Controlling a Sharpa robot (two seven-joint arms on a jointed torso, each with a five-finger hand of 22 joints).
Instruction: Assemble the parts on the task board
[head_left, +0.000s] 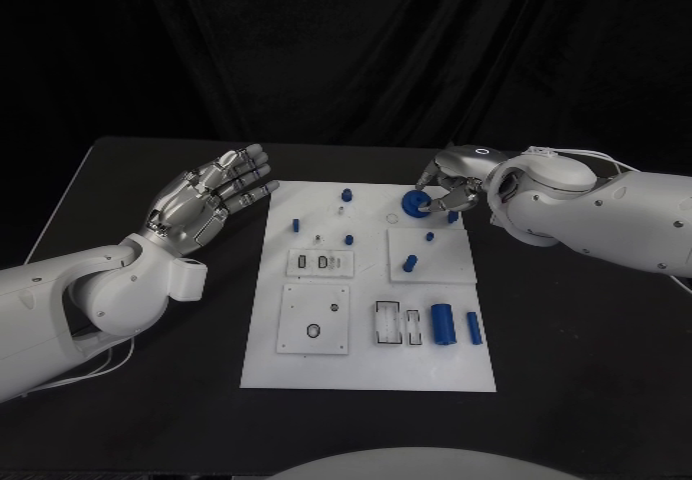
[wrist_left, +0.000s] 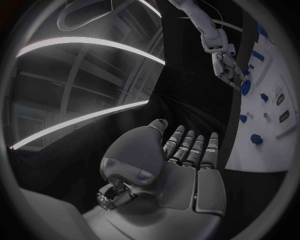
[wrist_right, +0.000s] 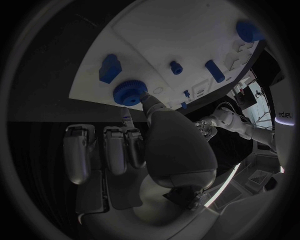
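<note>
Task board (head_left: 369, 370) holding blue parts, right hand (head_left: 450, 190) pinching blue gear (head_left: 414, 203) — left hand (head_left: 212, 195) spread, empty

The task board (head_left: 368, 370) looks like smooth matt white plastic, and the surface (head_left: 144, 420) under it is matt black. The blue gear (head_left: 414, 204) has a ridged plastic rim, and the left hand (head_left: 209, 198) shines like polished metal.

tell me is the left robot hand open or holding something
Open. The left robot hand hovers beside the white board with fingers spread and an empty palm.
</note>
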